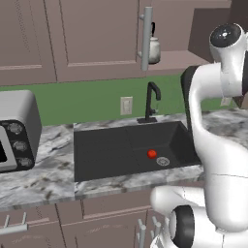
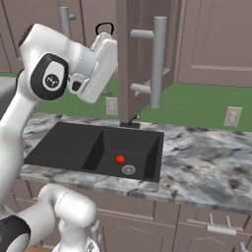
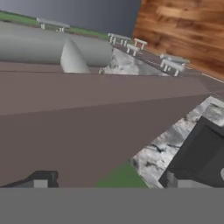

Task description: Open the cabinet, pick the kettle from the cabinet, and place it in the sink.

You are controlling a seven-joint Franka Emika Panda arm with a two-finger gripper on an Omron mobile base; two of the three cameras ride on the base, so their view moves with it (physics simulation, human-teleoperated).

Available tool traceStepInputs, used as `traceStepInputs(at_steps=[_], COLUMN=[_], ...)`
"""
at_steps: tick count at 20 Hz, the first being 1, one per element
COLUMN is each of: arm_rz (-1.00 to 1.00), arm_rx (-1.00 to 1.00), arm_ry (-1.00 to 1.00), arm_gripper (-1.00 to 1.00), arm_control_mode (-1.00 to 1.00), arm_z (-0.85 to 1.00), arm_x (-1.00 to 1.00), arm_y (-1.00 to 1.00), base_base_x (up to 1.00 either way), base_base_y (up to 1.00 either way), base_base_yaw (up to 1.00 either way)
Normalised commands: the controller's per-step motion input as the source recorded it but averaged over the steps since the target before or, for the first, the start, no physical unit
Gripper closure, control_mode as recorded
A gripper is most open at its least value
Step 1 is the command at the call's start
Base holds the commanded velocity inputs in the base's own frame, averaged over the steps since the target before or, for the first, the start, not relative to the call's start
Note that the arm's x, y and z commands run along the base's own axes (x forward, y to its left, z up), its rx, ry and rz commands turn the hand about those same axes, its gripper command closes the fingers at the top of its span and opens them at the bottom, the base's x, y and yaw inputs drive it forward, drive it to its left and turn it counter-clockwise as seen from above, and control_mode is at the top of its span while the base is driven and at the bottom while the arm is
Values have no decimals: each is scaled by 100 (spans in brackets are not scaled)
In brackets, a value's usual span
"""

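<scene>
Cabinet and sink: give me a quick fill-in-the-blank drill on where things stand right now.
1. The kettle sits on the shelf inside the ____.
2. The small red ball lies in the sink beside the round metal ____.
3. The cabinet door with the long grey bar handle stands swung ____.
4. The gripper, close against that door, has its jaws ____ with nothing held.

Missing words: cabinet; drain; open; open

Kettle (image 1: 153, 48) inside open cabinet (image 1: 97, 38)
</scene>
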Motion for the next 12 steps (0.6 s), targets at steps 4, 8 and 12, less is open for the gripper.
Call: traceStepInputs(at_steps=[4,8,12], arm_rz=[-8,-3,0], arm_rx=[13,10,8], arm_ry=[-7,-7,-7], arm_gripper=[-100,-100,-100], arm_control_mode=[-100,-100,-100], arm_z=[0,1,2], arm_x=[-30,-25,-21], arm_y=[-52,-57,-57], base_base_x=[0,0,0], base_base_y=[0,0,0], base_base_yaw=[0,0,0])
